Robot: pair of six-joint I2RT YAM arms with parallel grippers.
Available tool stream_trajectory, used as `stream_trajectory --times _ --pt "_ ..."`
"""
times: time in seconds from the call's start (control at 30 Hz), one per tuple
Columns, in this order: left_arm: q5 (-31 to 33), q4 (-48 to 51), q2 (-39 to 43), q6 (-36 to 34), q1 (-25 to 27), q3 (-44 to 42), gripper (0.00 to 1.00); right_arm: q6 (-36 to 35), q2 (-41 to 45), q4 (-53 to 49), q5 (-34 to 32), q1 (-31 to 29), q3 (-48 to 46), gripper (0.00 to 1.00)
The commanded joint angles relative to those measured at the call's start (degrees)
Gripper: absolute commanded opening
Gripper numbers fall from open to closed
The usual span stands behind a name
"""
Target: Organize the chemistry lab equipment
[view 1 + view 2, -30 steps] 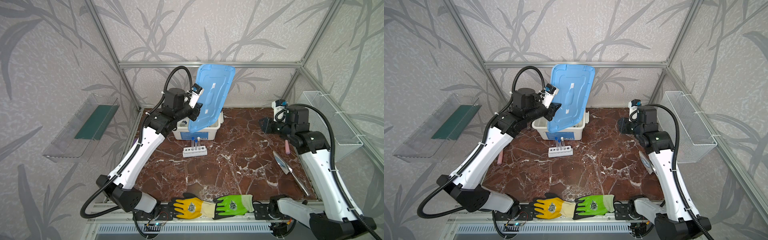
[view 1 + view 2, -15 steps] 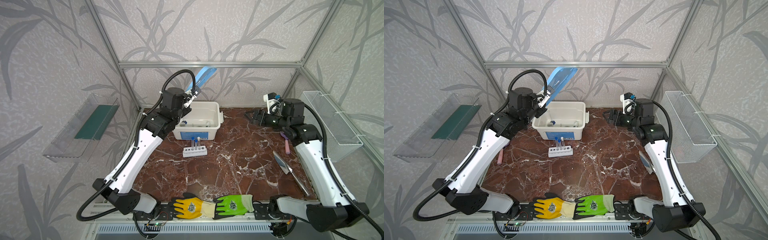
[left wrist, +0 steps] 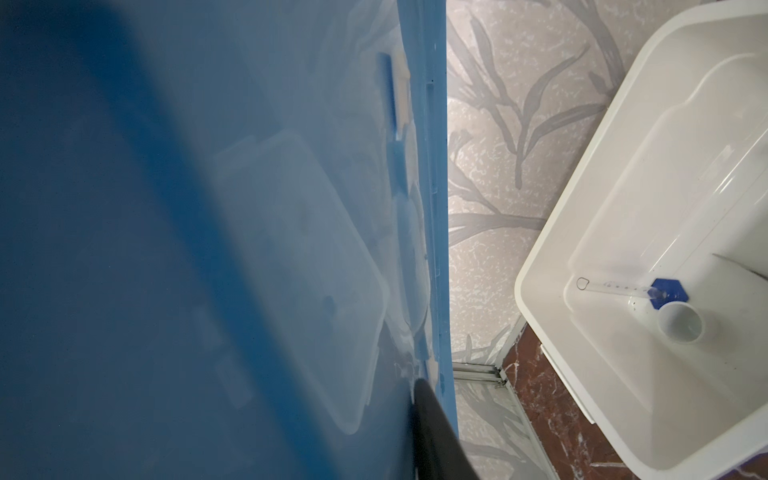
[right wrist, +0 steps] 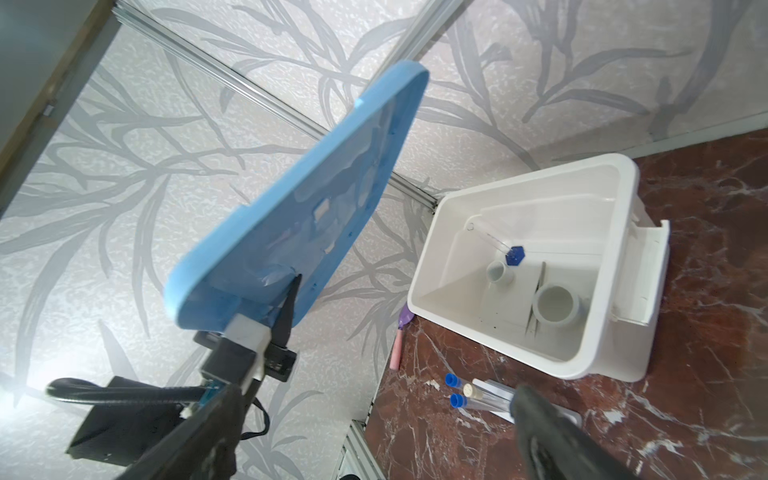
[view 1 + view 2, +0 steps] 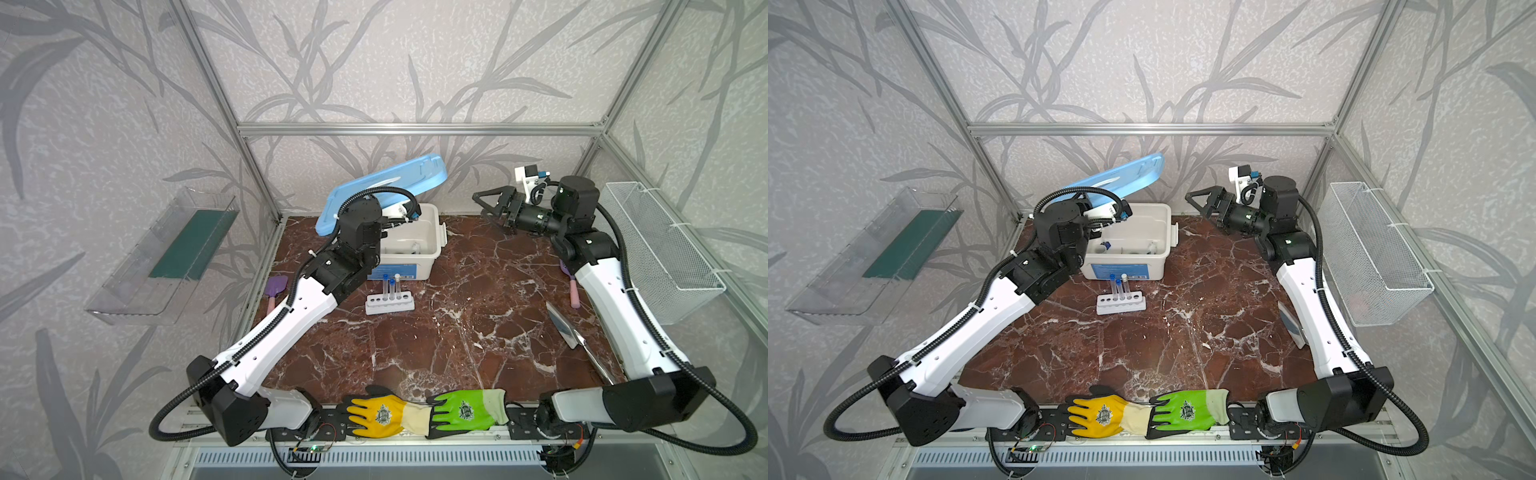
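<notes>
Red-brown marble table top (image 5: 436, 332) fills the floor of a cell walled with leaf-patterned panels; clock positions below are read in both top views, with 12 o'clock at the far wall. White bin (image 5: 430, 253) stands uncovered at 11 to 12 o'clock on the table. Blue lid (image 5: 382, 187) is raised and tilted in the air at the bin's 10 to 11 o'clock side, clear of the rim. Left gripper (image 4: 289, 297) pinches the lid at one edge; one dark finger (image 3: 432, 419) lies pressed flat against the lid face. Right gripper (image 5: 482, 202) hangs in the air at 1 to 2 o'clock, pointing toward the bin, its fingers spread wide with nothing between them. White six-hole rack (image 5: 390, 306) sits on the marble just at 6 o'clock of the bin, apart from both grippers, and carries three upright test tubes (image 5: 391, 286), two blue-capped and one white-capped. Inside the bin, the blue-based clear vessel (image 4: 513, 254) lies on its side, with the small white dish (image 4: 500, 272) just beside its base and the larger white dish (image 4: 557, 309) nearby. Purple trowel (image 5: 276, 286) lies at the 9 o'clock edge. Yellow glove (image 5: 382, 413) and green glove (image 5: 465, 409) rest on the front rail at 6 o'clock.
</notes>
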State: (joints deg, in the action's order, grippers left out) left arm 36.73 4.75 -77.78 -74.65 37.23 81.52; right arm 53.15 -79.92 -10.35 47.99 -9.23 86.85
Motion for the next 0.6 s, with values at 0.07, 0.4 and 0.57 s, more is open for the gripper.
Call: stream_trajectory --times 0.07,0.4,0.57 --pt "1.5 -10.6 2.8 -8.3 1.1 -2.0 0.13 14.8 -3.0 16.3 4.3 -1.0 -1.4 0.99" --pt "0.1 -13.7 3.3 -12.8 3.9 -6.2 0.13 19.2 -9.0 19.9 2.2 -5.9 1.2 0.99" --pt "-0.6 -13.8 3.6 -13.5 4.3 -7.6 0.13 20.3 -9.9 21.4 1.8 -6.4 1.3 0.99"
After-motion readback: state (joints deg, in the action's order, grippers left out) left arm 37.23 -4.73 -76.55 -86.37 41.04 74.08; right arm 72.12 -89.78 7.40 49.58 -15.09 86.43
